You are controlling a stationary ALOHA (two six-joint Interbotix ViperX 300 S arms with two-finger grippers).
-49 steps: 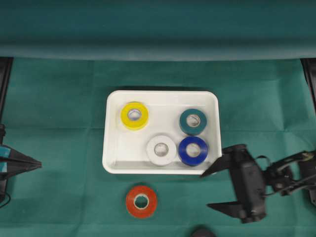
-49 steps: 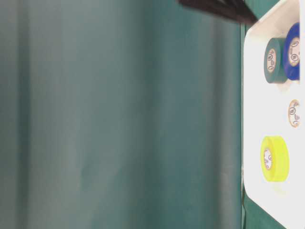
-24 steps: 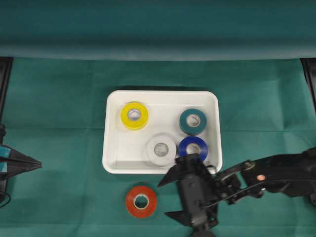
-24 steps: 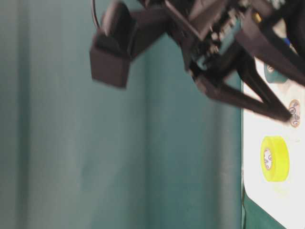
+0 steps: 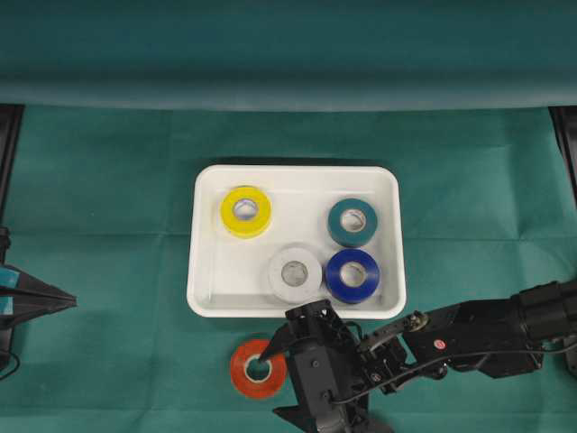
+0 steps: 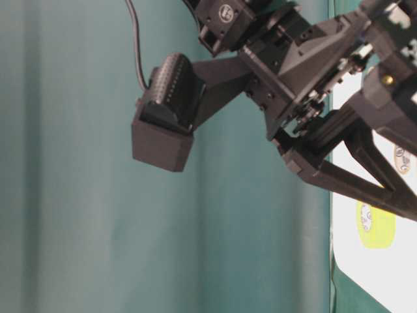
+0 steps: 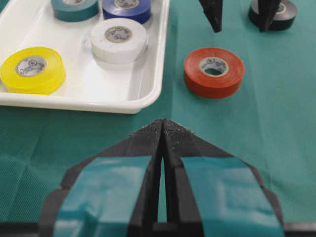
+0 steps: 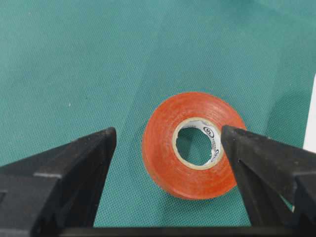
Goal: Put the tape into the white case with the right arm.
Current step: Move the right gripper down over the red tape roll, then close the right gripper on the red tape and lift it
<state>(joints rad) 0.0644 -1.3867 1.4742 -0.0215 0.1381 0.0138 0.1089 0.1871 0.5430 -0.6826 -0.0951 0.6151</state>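
A red tape (image 5: 246,370) lies flat on the green cloth just in front of the white case (image 5: 206,302). My right gripper (image 5: 271,385) is open and hovers over the roll's right side. In the right wrist view the red tape (image 8: 163,148) sits between the fingers of the right gripper (image 8: 168,131). It overlaps the right finger and stands apart from the left one. The left wrist view has the red tape (image 7: 214,71) beside the white case (image 7: 163,74), with the right gripper (image 7: 241,29) hanging above and behind it. My left gripper (image 7: 163,122) is shut and empty.
The case holds a yellow tape (image 5: 245,211), a teal tape (image 5: 352,222), a white tape (image 5: 295,274) and a blue tape (image 5: 352,275). A black tape (image 7: 289,12) lies on the cloth behind the right fingers. The left gripper (image 5: 68,302) rests at the far left edge.
The right arm has swept left along the front of the case, from its right corner to over the red tape, with its jaws equally open throughout. The left arm has not moved.
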